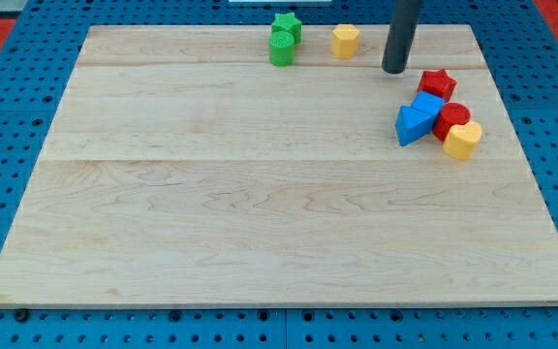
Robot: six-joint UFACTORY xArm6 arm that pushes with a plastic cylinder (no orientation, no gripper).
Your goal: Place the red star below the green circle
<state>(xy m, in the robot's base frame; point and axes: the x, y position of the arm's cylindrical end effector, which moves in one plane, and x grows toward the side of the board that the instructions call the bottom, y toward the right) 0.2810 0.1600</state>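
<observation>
A: What is the camera view showing right now?

B: My tip (394, 71) is resting on the wooden board (260, 213) near the view's top right, with nothing held, since a bare rod has no jaws to open or close. It is sitting just to the view's upper left of the red star (438, 83), close but not clearly touching.

A: And where is the star lying?

B: It is capping a tight cluster at the view's right: a blue cube (427, 104) and a blue triangular block (411, 126) beneath it, a second red block (451, 118) and a yellow heart (462, 141) beside them. The green circle (282, 50) is standing well apart at the view's top centre, touching a green star (286, 26), with a yellow hexagon (345, 41) to their right.

A: How is it going to handle?

B: I am judging it light, rigid and quick to slide on smooth wood, and its points are likely making it spin under an off-centre push. I am advising contact on its far right side, pressing squarely through its middle.

A: Any long axis?

B: None; it is looking about as wide as tall, and its points' directions are too small to read.
</observation>
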